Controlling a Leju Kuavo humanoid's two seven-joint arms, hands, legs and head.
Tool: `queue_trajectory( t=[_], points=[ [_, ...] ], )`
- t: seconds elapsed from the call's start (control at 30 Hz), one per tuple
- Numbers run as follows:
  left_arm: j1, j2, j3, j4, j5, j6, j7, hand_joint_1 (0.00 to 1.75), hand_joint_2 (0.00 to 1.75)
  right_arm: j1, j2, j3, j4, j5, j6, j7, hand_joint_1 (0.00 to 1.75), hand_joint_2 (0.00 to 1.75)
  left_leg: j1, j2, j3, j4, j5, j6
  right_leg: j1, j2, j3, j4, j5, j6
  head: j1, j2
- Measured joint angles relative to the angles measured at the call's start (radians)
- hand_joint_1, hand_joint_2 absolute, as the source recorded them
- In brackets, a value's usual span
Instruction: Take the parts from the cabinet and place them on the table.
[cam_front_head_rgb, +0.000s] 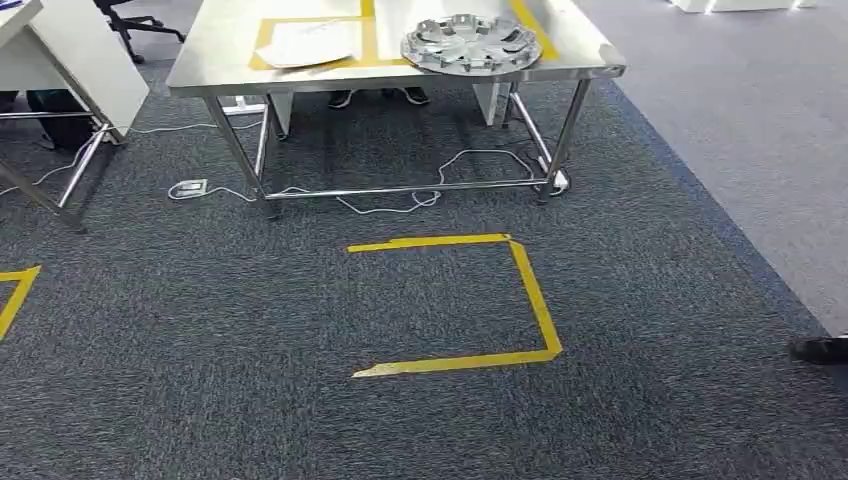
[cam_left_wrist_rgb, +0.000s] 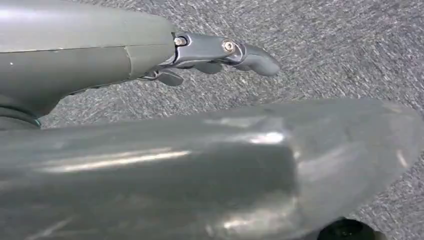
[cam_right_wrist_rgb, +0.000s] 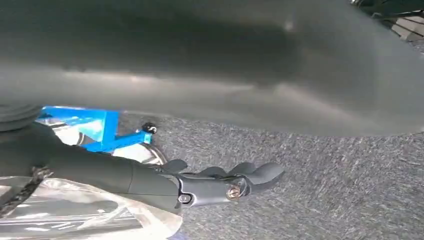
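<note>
near: left hand (cam_left_wrist_rgb: 220, 55), hanging over grey carpet (cam_left_wrist_rgb: 325, 45), fingers extended and slightly apart, nothing in them: released. right hand (cam_right_wrist_rgb: 220, 182), also over carpet, fingers stretched out, released as far as seen; behind it a clear bag (cam_right_wrist_rgb: 90, 215) with something shiny inside and a blue bracket (cam_right_wrist_rgb: 95, 127), touching or merely behind the hand not to be told, so possibly carried, not certain. middle: yellow tape (cam_front_head_rgb: 535, 300) marking an open square on the floor, well short of the table. right edge: a dark shoe (cam_front_head_rgb: 820, 349), a person's. far: steel table (cam_front_head_rgb: 200, 70) with tape outline; on it one part, a silver hubcap (cam_front_head_rgb: 470, 43), lying flat near the table's right end, and a pale sheet (cam_front_head_rgb: 305, 43) beside it. cables under the table. cabinet out of frame. progress, judged: at least one part already delivered; further parts likely left to fetch, number unknown.
</note>
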Motion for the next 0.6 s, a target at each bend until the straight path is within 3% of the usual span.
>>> queue_trajectory(
  t=[0.6],
  points=[
    [0.014,-0.004,0.023,-0.004,-0.005,0.000,0.011,0.00,0.00,0.020,0.012,-0.053,-0.002,-0.071,0.000,-0.044,0.00,0.00,0.001,0.000,-0.002,0.000,0.001,-0.002,0.000,0.000,-0.003,0.003,0.000,0.000,0.000,0.000]
  ],
)
